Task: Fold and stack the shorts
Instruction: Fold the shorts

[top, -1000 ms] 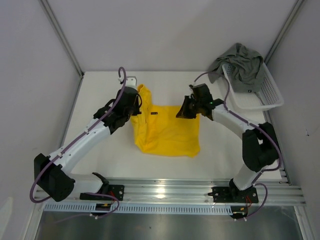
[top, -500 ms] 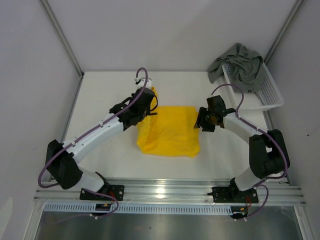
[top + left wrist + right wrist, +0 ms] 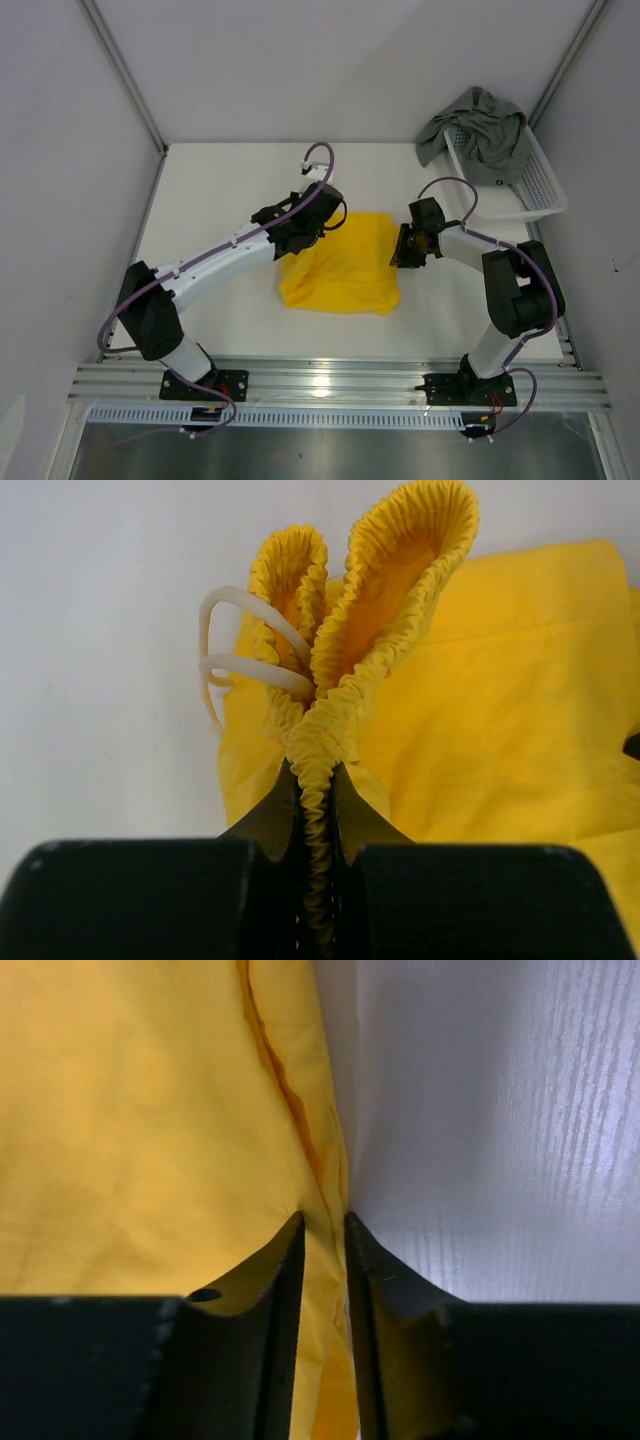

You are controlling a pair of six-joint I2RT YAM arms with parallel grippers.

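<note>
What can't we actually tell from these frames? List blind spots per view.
- Right wrist: right pincer straddles the edge of the yellow shorts; clamped or merely around it, unclear.
- Top external: tips of the left pincer hidden under its own wrist; its grip on the waistband shows only in left wrist.
- Top external: grey-green shorts drape over the basket, hiding its far end.
- Left wrist: pincer body cuts off the waistband below.

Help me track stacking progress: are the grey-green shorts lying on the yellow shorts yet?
No, the grey-green shorts drape over the white mesh basket, apart from the yellow shorts.
</note>
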